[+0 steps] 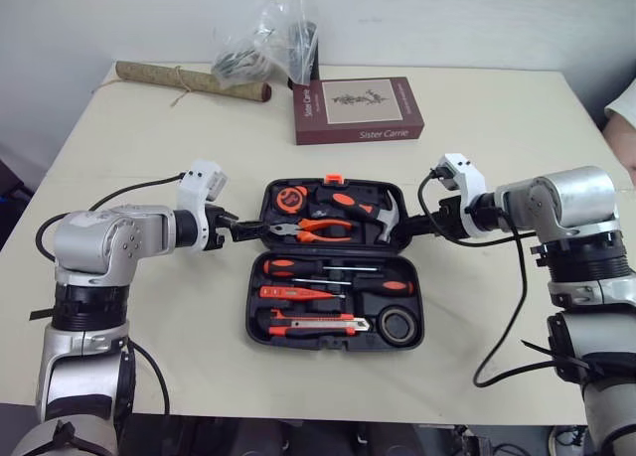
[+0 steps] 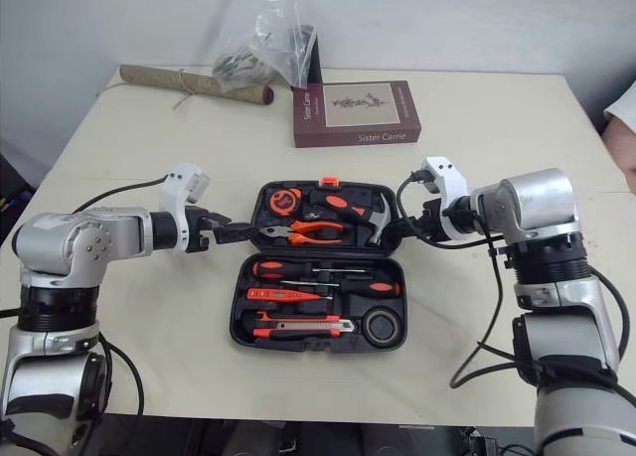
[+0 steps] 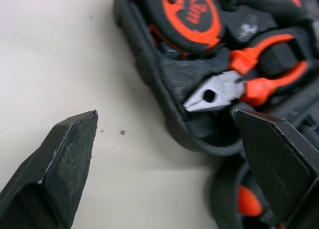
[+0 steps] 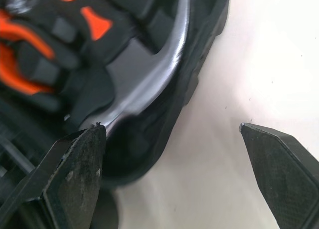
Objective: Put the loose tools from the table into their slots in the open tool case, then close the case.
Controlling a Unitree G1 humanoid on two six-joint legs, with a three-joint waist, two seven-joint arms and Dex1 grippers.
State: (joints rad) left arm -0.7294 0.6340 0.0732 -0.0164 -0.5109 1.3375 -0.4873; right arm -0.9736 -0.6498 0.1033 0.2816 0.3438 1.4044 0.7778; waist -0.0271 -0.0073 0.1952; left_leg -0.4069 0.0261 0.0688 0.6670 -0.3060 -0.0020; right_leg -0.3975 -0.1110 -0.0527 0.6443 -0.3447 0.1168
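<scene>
The black tool case (image 1: 252,307) lies open in the middle of the table, lid half farther from me. Its slots hold orange-handled pliers (image 1: 313,228), a hammer (image 1: 373,210), a tape measure (image 1: 288,198), screwdrivers (image 1: 308,268), a utility knife (image 1: 308,325) and a roll of black tape (image 1: 397,324). My left gripper (image 1: 248,230) is open at the lid half's left edge, straddling the rim close to the pliers' nose (image 3: 209,95). My right gripper (image 1: 412,228) is open at the lid half's right edge, one finger (image 4: 75,179) by the hammer head (image 4: 164,74), the other over bare table.
A maroon book (image 1: 358,108) lies behind the case. Further back are a crumpled plastic bag (image 1: 263,44) and a brown roll tied with string (image 1: 189,80). A person's sleeve (image 1: 621,113) shows at the table's right edge. A black cable (image 1: 512,317) hangs from my right arm.
</scene>
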